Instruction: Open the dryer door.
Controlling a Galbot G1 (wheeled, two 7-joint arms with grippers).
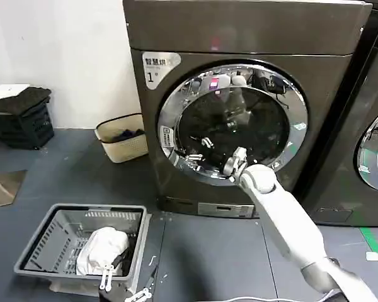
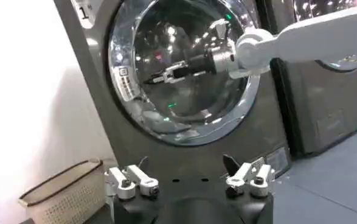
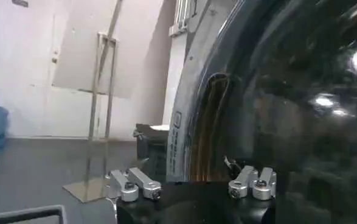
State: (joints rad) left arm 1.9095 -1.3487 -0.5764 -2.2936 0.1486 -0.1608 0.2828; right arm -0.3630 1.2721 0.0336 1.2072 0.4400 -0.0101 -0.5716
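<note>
Nearest, left gripper (image 2: 190,182): parked low by the laundry basket (image 1: 53,233), aimed at the machine front; fingers (image 2: 132,181) spread wide, holding nothing.
Right gripper (image 2: 163,75): reached forward at the dryer door's (image 1: 230,123) left side, close against the dark glass near the chrome rim (image 2: 120,42); probably placed there to catch the rim edge and pull it outward.
Right fingers: spread apart in the right wrist view, nothing held; contact with the rim too unclear to call.
Dryer door: shut against the front of the dark grey machine (image 1: 239,28), facing the robot, filling most of its width.
Basket: on the floor at the robot's left, white cloth (image 1: 104,248) inside, likely waiting for loading once the door swings open.
Writing: white label (image 1: 159,68) at upper left of the door, a "1" readable, small characters above it not legible; a sticker (image 2: 124,85) on the rim's left edge, text unreadable.
Step judged: grip not yet made, door unopened.
</note>
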